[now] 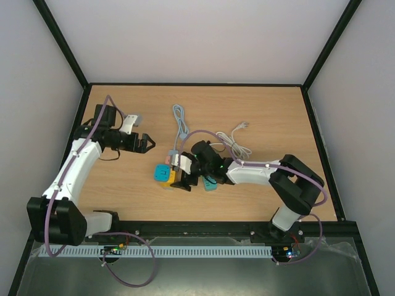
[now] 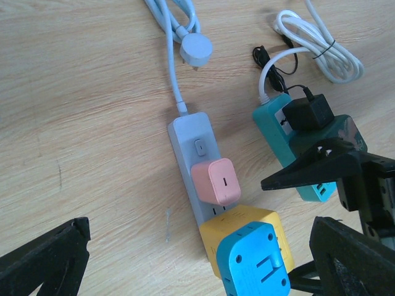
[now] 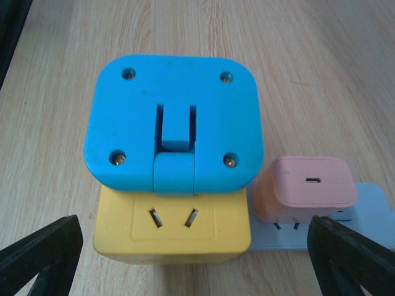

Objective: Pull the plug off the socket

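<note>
A grey power strip (image 2: 190, 132) lies on the wooden table. A pink plug (image 2: 216, 182) and a yellow cube socket (image 2: 229, 233) sit in it. A blue adapter (image 2: 256, 266) sits on top of the yellow cube. My right gripper (image 3: 192, 246) is open, facing the yellow cube (image 3: 173, 231) and blue adapter (image 3: 173, 117); neither finger touches them. The pink plug (image 3: 308, 185) is to its right. In the top view the right gripper (image 1: 187, 174) is just right of the cube. My left gripper (image 1: 145, 143) is open and empty, left of the strip and apart from it.
A teal socket block (image 2: 274, 126) with a black plug (image 2: 307, 112) lies right of the strip, beside the right gripper's finger (image 2: 321, 169). A coiled white cable (image 2: 321, 46) lies behind it. The strip's grey cable and plug (image 2: 196, 49) lie at the back.
</note>
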Robot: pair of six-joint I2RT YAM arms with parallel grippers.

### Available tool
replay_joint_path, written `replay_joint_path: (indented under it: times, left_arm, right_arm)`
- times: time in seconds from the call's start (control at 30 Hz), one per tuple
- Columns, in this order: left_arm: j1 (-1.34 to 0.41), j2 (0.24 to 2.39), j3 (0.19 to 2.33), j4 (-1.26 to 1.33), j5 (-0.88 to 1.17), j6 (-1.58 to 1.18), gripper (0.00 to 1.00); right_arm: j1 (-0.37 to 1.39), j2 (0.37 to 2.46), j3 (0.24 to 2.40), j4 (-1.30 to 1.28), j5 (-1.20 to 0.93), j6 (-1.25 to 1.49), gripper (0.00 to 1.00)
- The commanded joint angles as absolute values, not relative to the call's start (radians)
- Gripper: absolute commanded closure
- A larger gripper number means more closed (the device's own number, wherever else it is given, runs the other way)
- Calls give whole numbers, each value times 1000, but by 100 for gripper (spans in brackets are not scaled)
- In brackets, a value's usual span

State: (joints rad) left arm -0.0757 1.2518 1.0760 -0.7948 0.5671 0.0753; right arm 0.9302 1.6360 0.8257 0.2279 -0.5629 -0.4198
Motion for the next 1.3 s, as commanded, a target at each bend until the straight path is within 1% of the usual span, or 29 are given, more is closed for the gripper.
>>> replay_joint_path:
  times: [0.0, 0.2, 0.27, 0.63, 0.9, 1.07, 1.27]
  left_arm:
    - [-80, 1251, 1063, -790, 559, 28, 1]
    - [-81, 1223, 1023, -759, 548, 14, 1]
    - [-81, 1222, 1014, -752, 554, 8, 1]
    - [-81, 1238, 1012, -756, 553, 1, 2]
    - [-81, 1277, 1021, -752, 548, 3, 7]
    - [-93, 1315, 1030, -747, 559, 6, 11]
    - [-128, 1364, 1037, -738, 560, 8, 13]
  right_arm:
    - [939, 1674, 833, 278, -581, -427, 3]
    - [940, 1699, 833, 305, -592, -412, 17]
    - [940, 1710, 836, 318, -587, -406, 20]
    - [939, 1755, 860, 335, -541, -402, 44]
    - [920, 1796, 861, 438, -476, -344, 52]
    - [900, 1827, 888, 474, -442, -313, 55]
    - [866, 1877, 920, 502, -430, -296, 57]
